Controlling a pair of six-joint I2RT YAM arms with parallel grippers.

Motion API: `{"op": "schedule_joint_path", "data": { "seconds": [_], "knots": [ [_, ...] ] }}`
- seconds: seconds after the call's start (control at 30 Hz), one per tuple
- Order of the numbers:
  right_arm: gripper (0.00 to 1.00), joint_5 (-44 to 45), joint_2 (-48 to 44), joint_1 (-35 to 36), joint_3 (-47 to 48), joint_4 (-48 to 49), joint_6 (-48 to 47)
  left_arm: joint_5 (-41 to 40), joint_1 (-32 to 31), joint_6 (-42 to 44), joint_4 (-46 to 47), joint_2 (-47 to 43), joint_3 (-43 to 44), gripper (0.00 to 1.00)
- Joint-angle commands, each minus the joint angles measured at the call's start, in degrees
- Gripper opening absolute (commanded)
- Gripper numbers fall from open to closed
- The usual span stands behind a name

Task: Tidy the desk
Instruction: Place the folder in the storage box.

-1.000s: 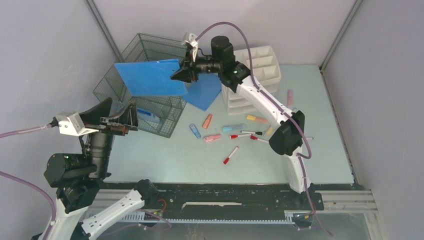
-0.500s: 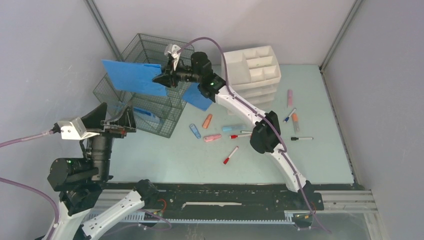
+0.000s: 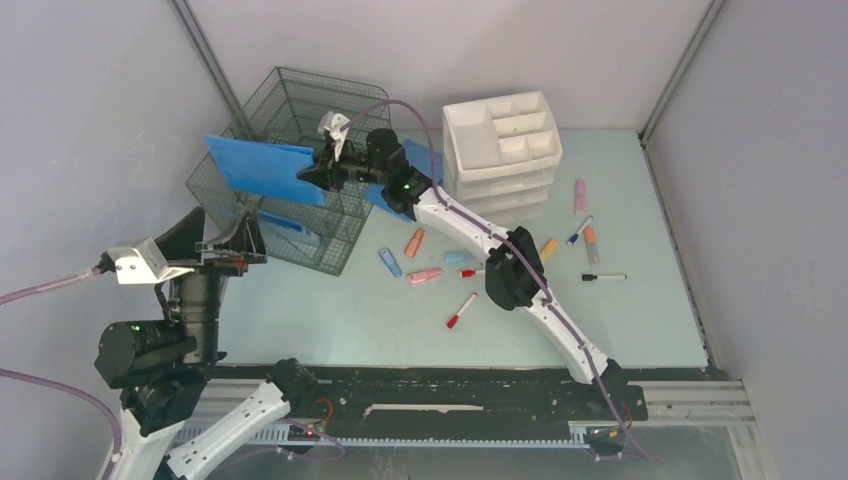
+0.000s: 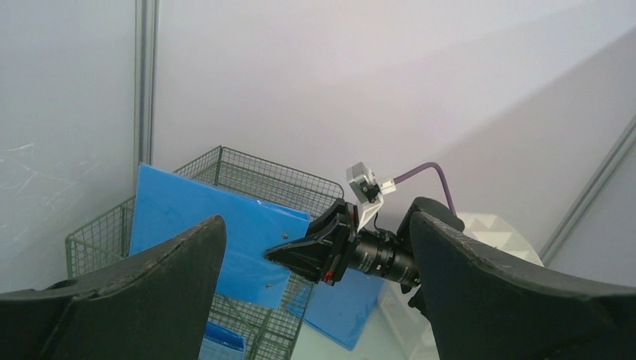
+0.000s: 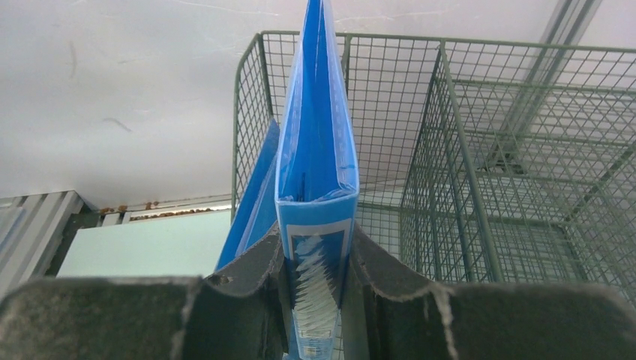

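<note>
the right fingers (image 5: pixel 259 281) are clenched on the spine of a blue folder (image 5: pixel 315 150), holding it at the green wire basket (image 3: pixel 290 110) on the table's (image 3: pixel 640 300) far left corner. the left fingers (image 4: pixel 150 277) stand spread wide, empty, high up near the basket. markers (image 3: pixel 460 311) lie scattered mid-table.

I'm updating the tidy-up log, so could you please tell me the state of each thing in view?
right gripper: shut on the blue binder, held on edge at the wire basket.
left gripper: open, empty.
second blue folder: lying on the desk.
white organizer: upright.
markers: lying loose on the desk.
</note>
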Motion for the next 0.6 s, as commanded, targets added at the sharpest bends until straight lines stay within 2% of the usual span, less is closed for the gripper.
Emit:
{"op": "schedule_joint_path", "data": {
  "seconds": [0.0, 0.57],
  "knots": [
    [0.0, 2.9, 1.0, 0.5, 2.9, 5.7, -0.2, 0.3, 1.3, 1.0, 1.7, 1.1, -0.8, 1.0],
    [0.0, 7.6, 7.2, 2.1, 1.8, 11.7, 6.5, 4.7, 6.9, -1.5, 2.0, 2.6, -1.7, 1.0]
  ]
}}
